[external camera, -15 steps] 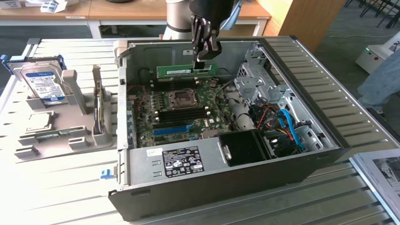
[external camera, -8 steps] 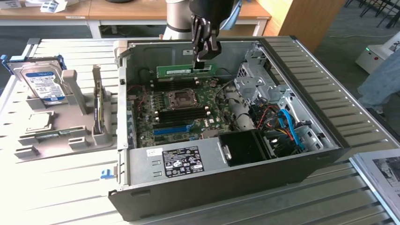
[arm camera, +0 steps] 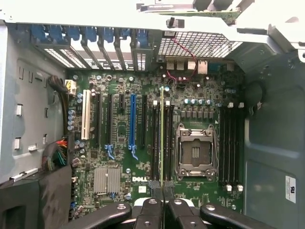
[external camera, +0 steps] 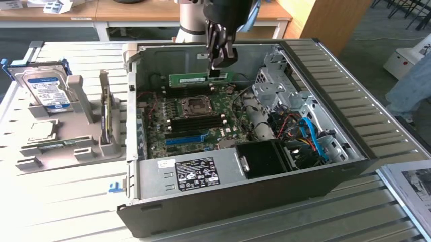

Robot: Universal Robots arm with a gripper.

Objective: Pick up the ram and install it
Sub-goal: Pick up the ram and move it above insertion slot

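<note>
Exterior view: a drive stands at left on the counter. At upper centre, the jaws are clamped on the ram, above the open case's board. Wrist view: it hangs edge-on over the slots; keeping it level and parallel looks crucial.

Ext view: bright, even overhead light, no hard shadows on the counter; its pale slats look washed out. Case interior is darker, esp. the drive-bay corner and around the black fan shroud. Soft glare on the hard drive label. Wrist view: case frame by the rear grille is blown out to white, motherboard mid-lit w/ muted colours. Fingers near-black w/ small highlights, clamped on the ram, a thin pale-green line. Wide-angle look: case walls splay outward.
</note>
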